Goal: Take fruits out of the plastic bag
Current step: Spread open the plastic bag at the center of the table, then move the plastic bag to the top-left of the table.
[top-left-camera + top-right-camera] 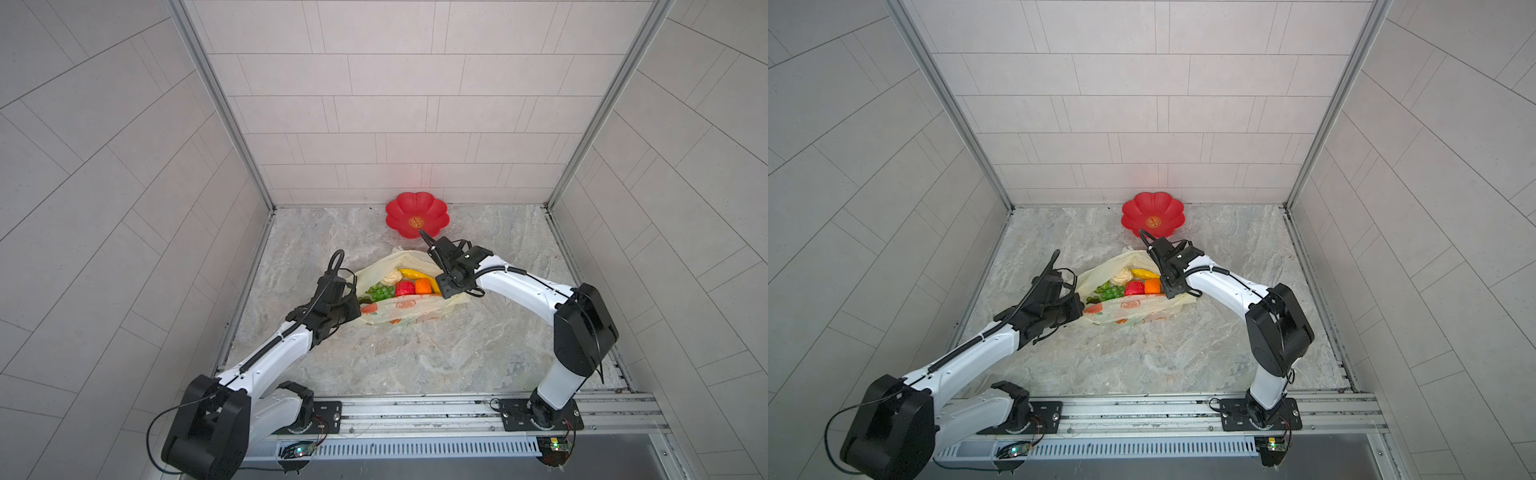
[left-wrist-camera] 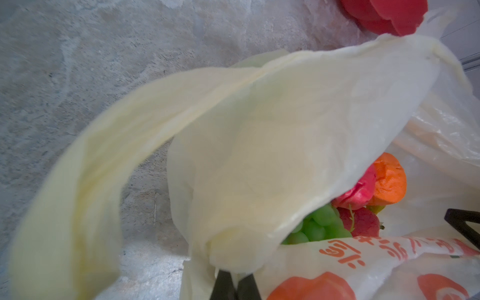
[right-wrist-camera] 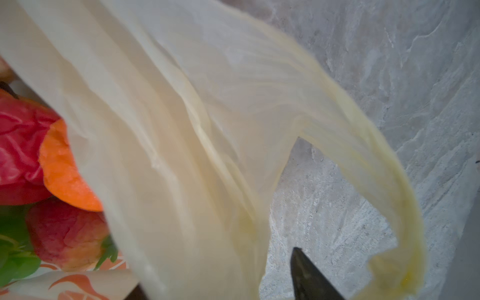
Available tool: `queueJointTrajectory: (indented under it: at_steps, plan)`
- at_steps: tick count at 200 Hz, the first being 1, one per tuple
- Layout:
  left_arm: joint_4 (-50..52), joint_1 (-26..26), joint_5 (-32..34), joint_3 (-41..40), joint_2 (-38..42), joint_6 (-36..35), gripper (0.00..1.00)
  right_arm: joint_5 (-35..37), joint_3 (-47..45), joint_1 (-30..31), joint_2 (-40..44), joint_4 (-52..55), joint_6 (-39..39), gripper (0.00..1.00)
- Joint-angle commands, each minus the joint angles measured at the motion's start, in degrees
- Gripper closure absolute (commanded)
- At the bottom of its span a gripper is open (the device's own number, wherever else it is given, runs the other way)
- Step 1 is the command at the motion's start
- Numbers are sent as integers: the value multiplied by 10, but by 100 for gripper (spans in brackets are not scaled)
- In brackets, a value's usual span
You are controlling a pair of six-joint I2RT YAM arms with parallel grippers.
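The pale-yellow plastic bag [image 1: 399,309] lies on the marble floor with its mouth pulled wide. The fruits inside show through the opening: a yellow banana [image 1: 411,274], green grapes [image 1: 380,293], a red piece [image 1: 405,287], an orange [image 1: 423,286] and a beige piece [image 1: 388,276]. My left gripper [image 2: 236,284] is shut on the bag's rim at its left end. At the bag's right end, my right gripper [image 3: 223,283] has its fingers [image 3: 311,275] apart, and bag film hangs loosely between them. The orange [image 3: 65,171] and red pieces [image 3: 18,145] lie close by inside.
A red flower-shaped dish [image 1: 417,215] sits at the back wall, just beyond the right wrist. Tiled walls close in the floor [image 1: 415,357] on three sides. The arm bases stand on a metal rail [image 1: 415,409] along the front.
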State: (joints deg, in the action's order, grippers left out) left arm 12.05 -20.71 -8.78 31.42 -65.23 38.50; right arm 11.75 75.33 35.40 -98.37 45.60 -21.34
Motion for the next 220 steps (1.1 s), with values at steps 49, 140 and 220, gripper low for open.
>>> queueJointTrajectory:
  at_steps: [49,140,220]
  plan:
    - [83,8,80,12,-14,13,100,0,-114,-2,41,-37,-33,84]
    - [96,46,92,18,-27,47,100,-55,-113,-7,-10,-122,-53,91]
    - [-12,160,139,75,-101,111,100,-107,225,18,-241,-126,-18,93]
